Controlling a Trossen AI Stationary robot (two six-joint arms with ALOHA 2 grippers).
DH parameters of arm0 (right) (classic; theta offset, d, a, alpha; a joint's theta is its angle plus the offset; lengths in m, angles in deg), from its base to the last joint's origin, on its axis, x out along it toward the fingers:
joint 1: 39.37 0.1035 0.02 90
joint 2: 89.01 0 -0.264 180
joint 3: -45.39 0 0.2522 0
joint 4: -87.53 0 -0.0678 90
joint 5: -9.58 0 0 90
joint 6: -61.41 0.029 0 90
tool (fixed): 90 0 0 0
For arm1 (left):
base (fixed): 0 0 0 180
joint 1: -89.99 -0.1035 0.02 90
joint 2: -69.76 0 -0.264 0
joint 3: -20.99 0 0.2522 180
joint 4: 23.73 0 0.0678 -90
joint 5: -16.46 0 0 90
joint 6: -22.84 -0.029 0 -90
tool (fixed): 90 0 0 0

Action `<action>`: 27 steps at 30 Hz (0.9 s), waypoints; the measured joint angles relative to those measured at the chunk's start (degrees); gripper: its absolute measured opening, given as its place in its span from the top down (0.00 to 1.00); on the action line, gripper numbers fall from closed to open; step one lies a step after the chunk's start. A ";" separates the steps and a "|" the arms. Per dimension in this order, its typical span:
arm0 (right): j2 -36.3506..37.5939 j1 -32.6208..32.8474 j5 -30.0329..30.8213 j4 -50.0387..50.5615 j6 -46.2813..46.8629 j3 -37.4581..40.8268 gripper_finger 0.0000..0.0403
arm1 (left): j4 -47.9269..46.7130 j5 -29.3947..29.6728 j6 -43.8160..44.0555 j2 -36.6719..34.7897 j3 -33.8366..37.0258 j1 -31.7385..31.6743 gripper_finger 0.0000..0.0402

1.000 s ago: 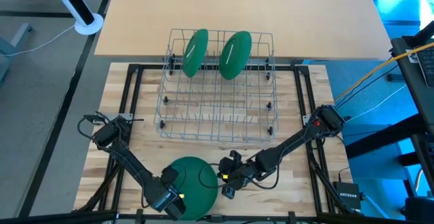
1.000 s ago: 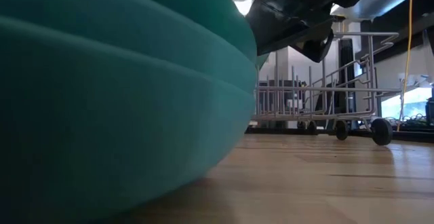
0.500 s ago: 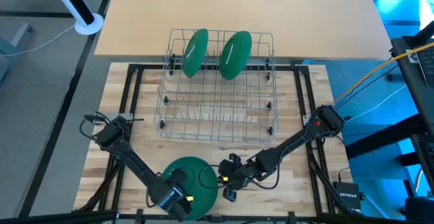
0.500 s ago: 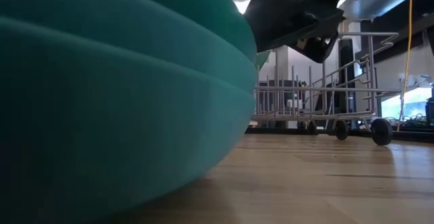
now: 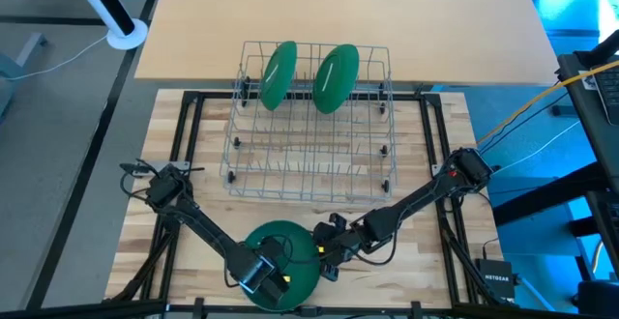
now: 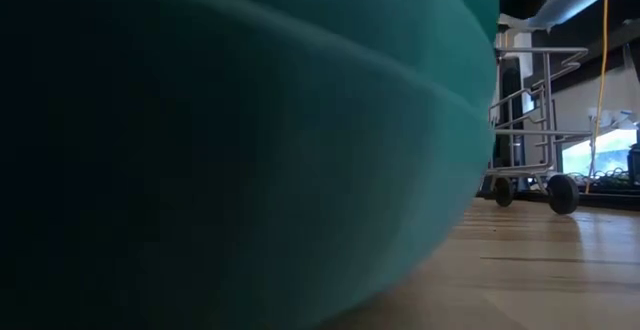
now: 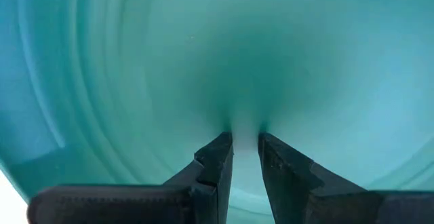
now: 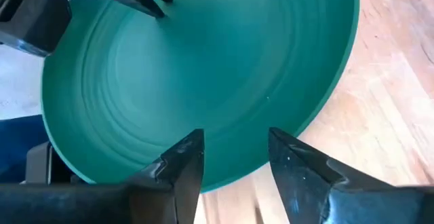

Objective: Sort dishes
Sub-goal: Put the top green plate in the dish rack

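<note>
Green plate (image 5: pixel 290 246) under left gripper's fingertips; right gripper (image 5: pixel 324 249) parted beside it.

2 plates (image 5: pixel 308 75) in rack (image 5: pixel 309 159)

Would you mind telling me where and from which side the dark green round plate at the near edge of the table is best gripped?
Grip the dark green round plate by its thin rim, jaws straddling the edge from outside. The left gripper points down at the plate's inner face; the right gripper stands open at the opposite edge. The broad, shallow face offers nothing to pinch.
</note>
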 joint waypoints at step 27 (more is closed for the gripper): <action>4.99 -1.49 -8.04 2.83 -1.66 0.30 0.58 | 3.30 0.68 -3.69 2.51 0.11 -1.38 0.83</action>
